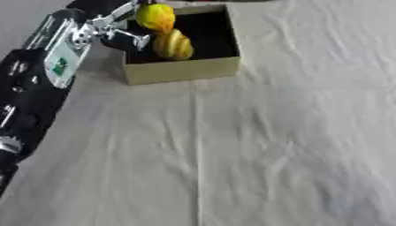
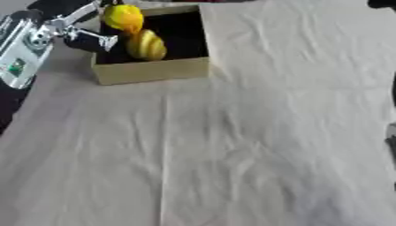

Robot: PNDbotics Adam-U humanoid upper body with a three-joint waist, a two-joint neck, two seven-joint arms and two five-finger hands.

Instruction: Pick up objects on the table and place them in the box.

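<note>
An open cardboard box (image 1: pixel 182 70) with a dark inside stands toward the back of the table, left of centre. My left hand (image 1: pixel 121 30) reaches over its left rim, fingers spread open at a smooth yellow fruit-like object (image 1: pixel 155 16) above the box. Just below it a ridged yellow object (image 1: pixel 173 45) is inside the box, near the front wall; I cannot tell whether the two touch. Dark slivers of my right arm (image 2: pixel 391 100) show at the right edge of the right eye view, with the hand itself hidden.
A wrinkled white cloth (image 1: pixel 255 145) covers the table, with a long fold running down its middle. My black and silver left forearm (image 1: pixel 39 84) lies along the left side, from the lower corner up to the box.
</note>
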